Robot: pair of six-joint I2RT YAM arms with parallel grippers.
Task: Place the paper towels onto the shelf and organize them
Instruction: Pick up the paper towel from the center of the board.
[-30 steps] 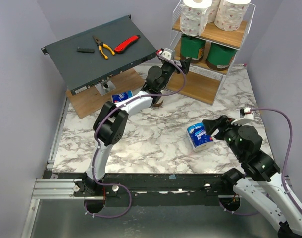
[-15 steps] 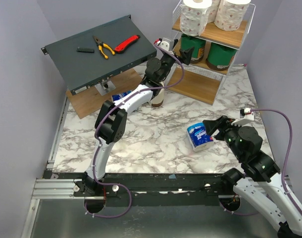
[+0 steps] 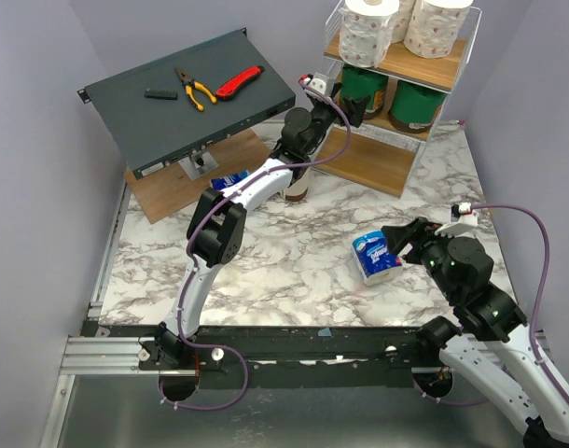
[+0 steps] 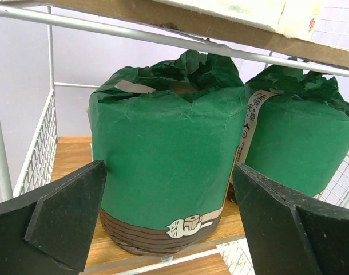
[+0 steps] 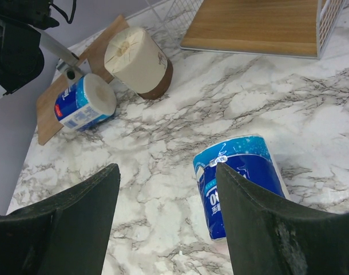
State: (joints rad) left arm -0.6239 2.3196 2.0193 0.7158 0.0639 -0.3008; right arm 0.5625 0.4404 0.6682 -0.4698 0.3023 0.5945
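The shelf [image 3: 394, 67] stands at the back right, with white printed rolls [image 3: 368, 33] on its top board. Two green-wrapped rolls [image 4: 163, 172] [image 3: 417, 101] stand on the middle board. My left gripper [image 3: 350, 101] [image 4: 169, 167] is open wide just in front of the left green roll, its fingers apart from the wrap. A blue-and-white pack [image 3: 375, 257] [image 5: 240, 180] lies on its side on the marble. My right gripper [image 3: 401, 241] [image 5: 167, 172] hovers open above it, its right finger over the pack's edge. A cream roll [image 5: 139, 62] and a second blue pack [image 5: 86, 102] sit further left.
A slanted dark grey box [image 3: 187, 93] carries pliers [image 3: 194, 87] and a red knife [image 3: 240, 82] at the back left, over a flat wooden board [image 3: 173, 187]. The shelf's bottom board [image 5: 254, 26] lies bare. Purple walls close in on both sides.
My left gripper has shifted slightly at the left green roll's level, staying open. The right arm and the blue pack have not moved.
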